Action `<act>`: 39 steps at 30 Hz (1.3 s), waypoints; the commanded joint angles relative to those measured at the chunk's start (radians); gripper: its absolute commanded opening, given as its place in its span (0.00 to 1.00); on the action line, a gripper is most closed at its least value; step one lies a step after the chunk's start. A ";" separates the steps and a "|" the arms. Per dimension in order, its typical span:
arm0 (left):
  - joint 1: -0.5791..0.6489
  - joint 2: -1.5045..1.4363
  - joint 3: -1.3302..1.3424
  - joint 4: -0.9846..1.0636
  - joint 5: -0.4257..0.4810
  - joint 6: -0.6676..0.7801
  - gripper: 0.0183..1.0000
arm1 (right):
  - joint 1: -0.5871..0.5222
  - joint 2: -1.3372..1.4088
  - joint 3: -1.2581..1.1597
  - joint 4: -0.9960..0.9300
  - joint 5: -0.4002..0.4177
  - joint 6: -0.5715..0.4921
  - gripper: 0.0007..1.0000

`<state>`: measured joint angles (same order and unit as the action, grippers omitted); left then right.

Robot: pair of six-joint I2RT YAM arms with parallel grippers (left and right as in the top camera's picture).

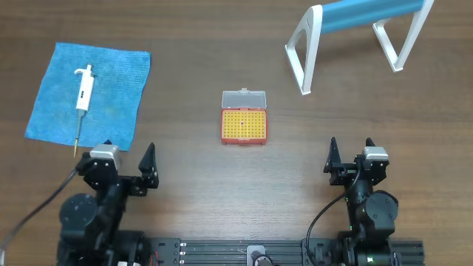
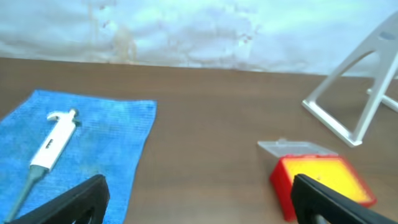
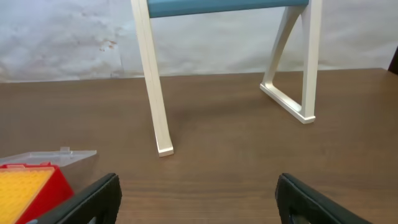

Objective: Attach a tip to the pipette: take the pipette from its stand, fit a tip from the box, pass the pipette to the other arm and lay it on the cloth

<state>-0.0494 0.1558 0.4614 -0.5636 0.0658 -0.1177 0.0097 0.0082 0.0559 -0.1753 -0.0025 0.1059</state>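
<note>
Brown wooden counter (image 1: 192, 185): nearest, the left pincer (image 1: 129, 151) and right pincer (image 1: 351, 148) both gape, holding nothing. Beyond sits the open tip box (image 1: 244, 125). The pipette (image 1: 84, 90) lies on the blue cloth (image 1: 118, 103) at left, and the stand (image 1: 355, 18) is farthest, at right.

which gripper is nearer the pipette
Left. The left gripper sits just off the cloth by the pipette; the right gripper is far across the table, beyond the tip box.

The pipette (image 1: 84, 90) is white, the cloth (image 1: 118, 81) blue. The tip box (image 1: 244, 127) is red and yellow, the stand (image 1: 369, 15) white and blue, the table (image 1: 222, 192) brown wood-grain.
</note>
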 commanded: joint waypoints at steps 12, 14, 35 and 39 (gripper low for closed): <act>0.086 -0.103 -0.456 0.504 0.097 -0.111 0.95 | 0.009 -0.007 -0.006 0.002 -0.010 -0.014 0.80; 0.108 -0.153 -0.456 0.500 0.103 -0.111 0.95 | 0.009 -0.007 -0.006 0.002 -0.010 -0.014 0.80; 0.095 -0.153 -0.456 0.497 0.103 -0.110 0.95 | 0.009 -0.007 -0.006 0.002 -0.010 -0.014 0.80; 0.095 -0.153 -0.456 0.497 0.103 -0.111 0.95 | 0.009 -0.007 -0.006 0.002 -0.010 -0.014 0.80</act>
<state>0.0479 0.0154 0.0063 -0.0566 0.1761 -0.2264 0.0097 0.0082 0.0559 -0.1749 -0.0025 0.1059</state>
